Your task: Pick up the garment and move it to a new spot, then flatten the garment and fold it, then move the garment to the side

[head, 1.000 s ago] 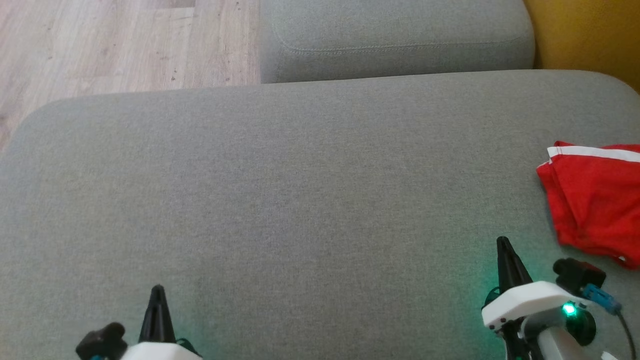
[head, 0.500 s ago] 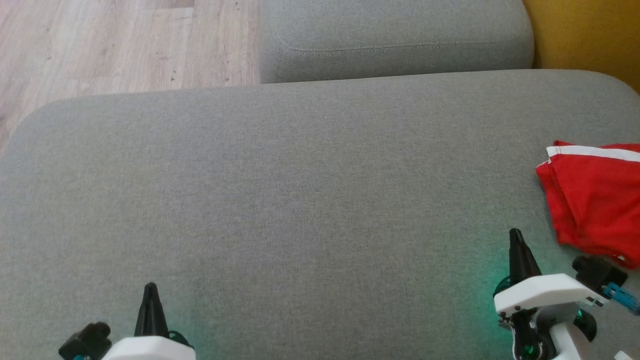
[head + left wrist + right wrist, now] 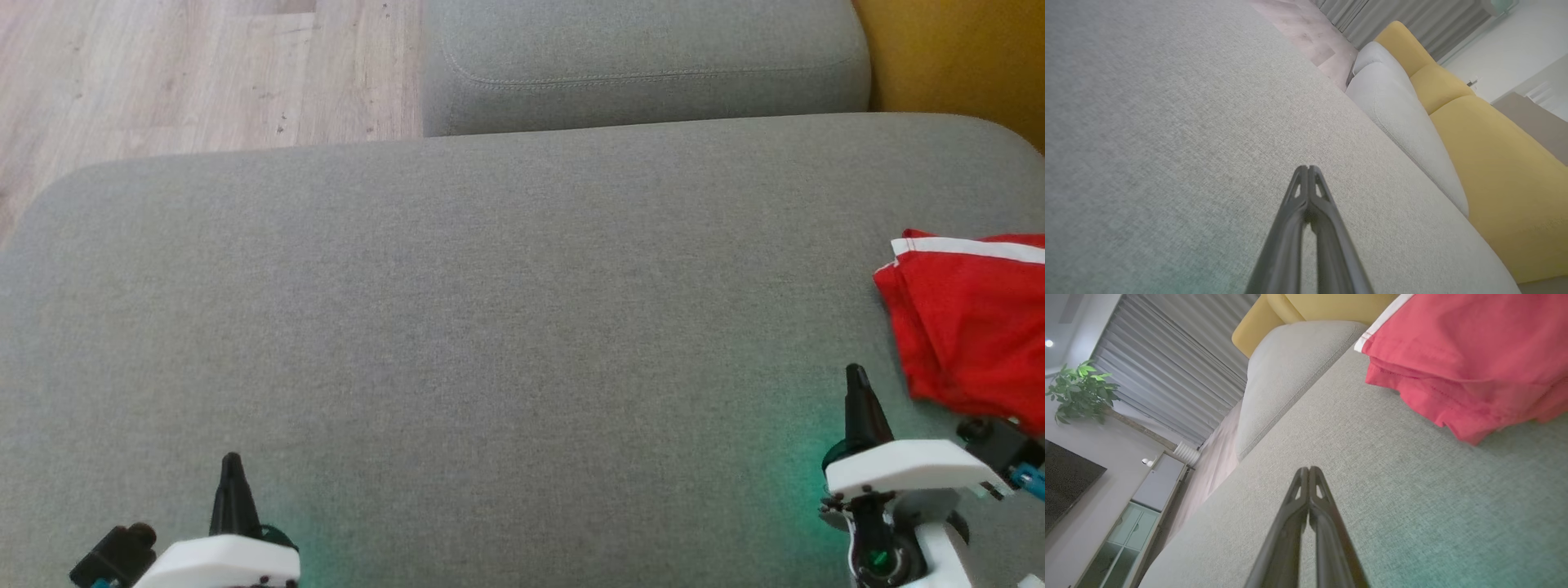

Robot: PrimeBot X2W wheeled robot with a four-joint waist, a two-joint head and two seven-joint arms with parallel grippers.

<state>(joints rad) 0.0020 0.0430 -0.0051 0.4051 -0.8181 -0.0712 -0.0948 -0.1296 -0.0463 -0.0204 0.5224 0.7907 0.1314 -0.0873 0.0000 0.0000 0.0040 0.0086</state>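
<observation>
Evidently folded garment (image 3: 971, 327) parked at cushion (image 3: 490, 286) right edge, likely its side spot; left pincer (image 3: 231, 459), right pincer (image 3: 855, 371) pressed together, empty.

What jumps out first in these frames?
The red garment, white-striped and lying in layers, sits at the right edge of the grey cushion. The left gripper and right gripper are both shut and empty near the cushion's front. The right gripper is beside the garment, not touching it.
</observation>
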